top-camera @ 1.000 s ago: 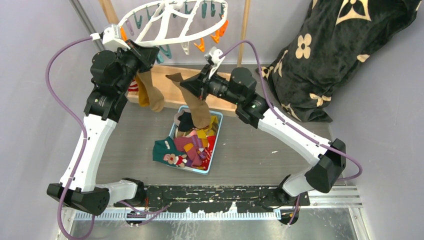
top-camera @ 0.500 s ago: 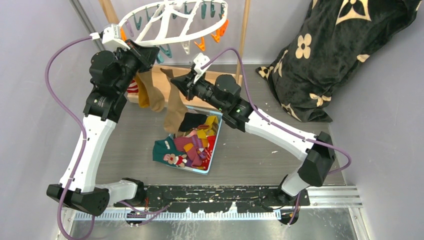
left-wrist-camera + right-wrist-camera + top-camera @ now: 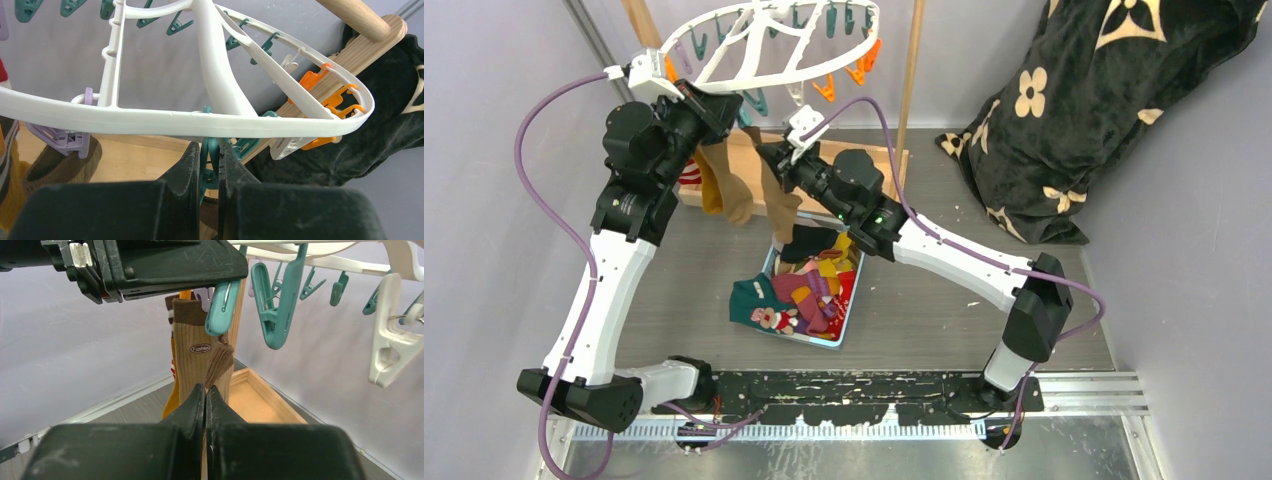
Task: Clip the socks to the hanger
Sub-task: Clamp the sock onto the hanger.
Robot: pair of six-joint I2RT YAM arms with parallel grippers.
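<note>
**Tan-brown sock** (image 3: 192, 367): ribbed, with a dark brown cuff and a small oval label. It hung upright below the near rim of the hanger, and the right gripper (image 3: 205, 390) was pinched shut on a second tan-brown sock in front of it. The cuff sat just under and behind the teal clip; whether the clip's mouth had taken the cuff could not be told.

**Teal clip** (image 3: 222, 310): dangled from the hanger rim, squeezed between the closed fingers of the left gripper (image 3: 210, 152).

**Hanger** (image 3: 150, 120): white oval frame with inner cross bars, raised above the table at the far left.
- A second teal clip (image 3: 277, 305) hung just beside the held one, on the right gripper's side.
- A white clip (image 3: 390, 355) hung further along the rim.
- The orange clips (image 3: 310, 80) were at the far end.
- A purple clip (image 3: 60, 140) was to the left of the held clip.

**Mustard sock** (image 3: 724, 195) and **striped sock** (image 3: 690, 176): hung close behind the tan-brown one, under the left gripper.

**Loose socks** (image 3: 809, 290): mixed colours, heaped in a pale blue tray (image 3: 861, 262) on the grey table (image 3: 944, 300), directly below the right arm.

**Wooden post** (image 3: 910, 80) and **wooden base** (image 3: 252, 402): stood behind the hanging socks.

**Black flowered blanket** (image 3: 1074, 120): piled at the far right, well apart from the rest.
</note>
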